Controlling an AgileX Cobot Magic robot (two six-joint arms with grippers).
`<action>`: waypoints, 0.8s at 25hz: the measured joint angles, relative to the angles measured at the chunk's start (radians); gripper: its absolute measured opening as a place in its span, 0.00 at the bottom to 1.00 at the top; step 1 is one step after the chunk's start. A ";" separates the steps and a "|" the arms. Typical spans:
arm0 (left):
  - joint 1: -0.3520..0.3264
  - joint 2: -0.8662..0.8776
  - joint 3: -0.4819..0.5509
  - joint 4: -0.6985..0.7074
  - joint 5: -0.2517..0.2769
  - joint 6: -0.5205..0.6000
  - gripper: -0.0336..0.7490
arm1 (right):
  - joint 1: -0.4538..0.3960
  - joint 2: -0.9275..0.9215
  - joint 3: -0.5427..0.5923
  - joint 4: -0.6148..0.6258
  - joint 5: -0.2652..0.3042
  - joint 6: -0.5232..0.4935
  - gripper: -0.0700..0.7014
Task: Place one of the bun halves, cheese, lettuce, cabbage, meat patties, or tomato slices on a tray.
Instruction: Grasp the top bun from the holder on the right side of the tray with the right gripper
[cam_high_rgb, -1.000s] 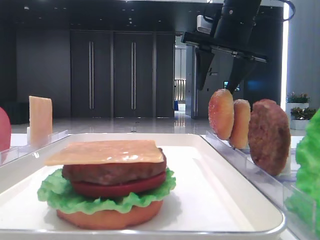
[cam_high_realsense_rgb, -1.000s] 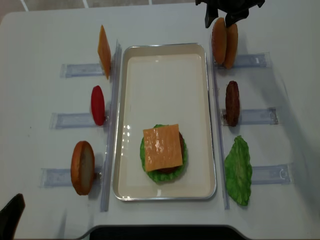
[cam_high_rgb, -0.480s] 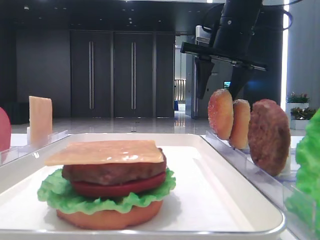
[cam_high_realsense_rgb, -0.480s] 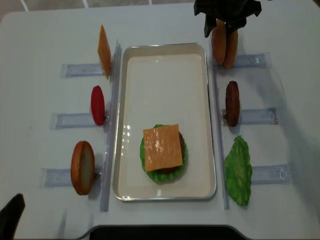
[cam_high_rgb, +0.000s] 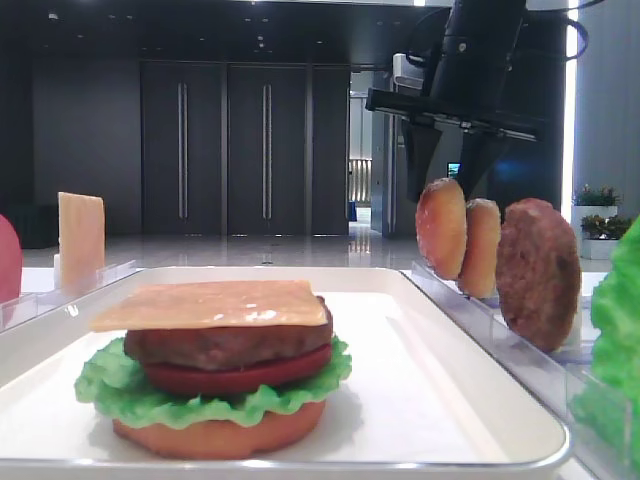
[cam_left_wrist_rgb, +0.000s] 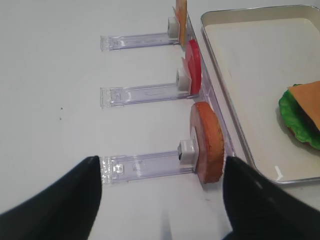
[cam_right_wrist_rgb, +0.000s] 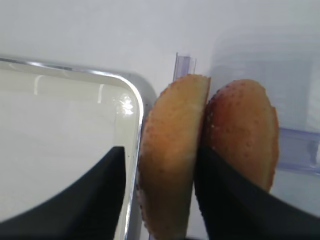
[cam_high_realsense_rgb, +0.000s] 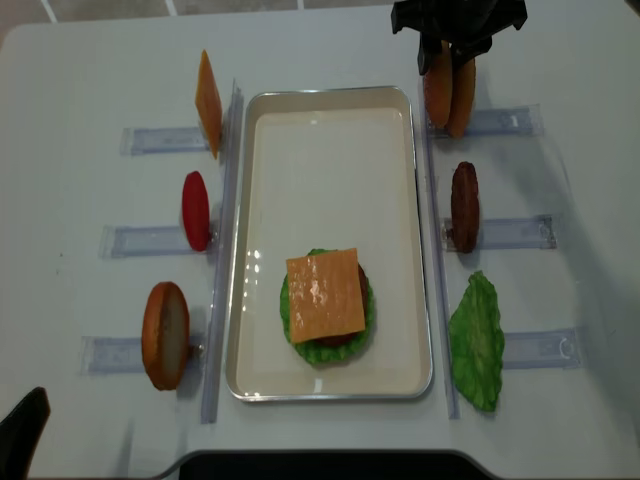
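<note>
Golden speckled bun top (cam_right_wrist_rgb: 167, 160) at the tray's (cam_high_realsense_rgb: 420, 240) one o'clock — right gripper (cam_right_wrist_rgb: 159, 187) straddling it, not clamped — should close squarely before lifting.

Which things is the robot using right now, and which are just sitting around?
In the job:
- right tool, its fingers on either side of the bun top
- white tray with the stacked burger

Just sitting:
- second bun top
- spare patty
- lettuce leaf
- cheese slice
- tomato slice
- bun base
- left tool, idle
</note>
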 joint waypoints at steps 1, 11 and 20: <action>0.000 0.000 0.000 0.000 0.000 0.000 0.78 | 0.000 0.001 0.000 0.000 0.000 0.000 0.50; 0.000 0.000 0.000 0.000 0.000 0.000 0.78 | 0.000 0.007 0.000 -0.002 0.000 0.000 0.38; 0.000 0.000 0.000 0.000 0.000 0.000 0.78 | 0.000 0.007 -0.008 -0.001 0.020 0.000 0.38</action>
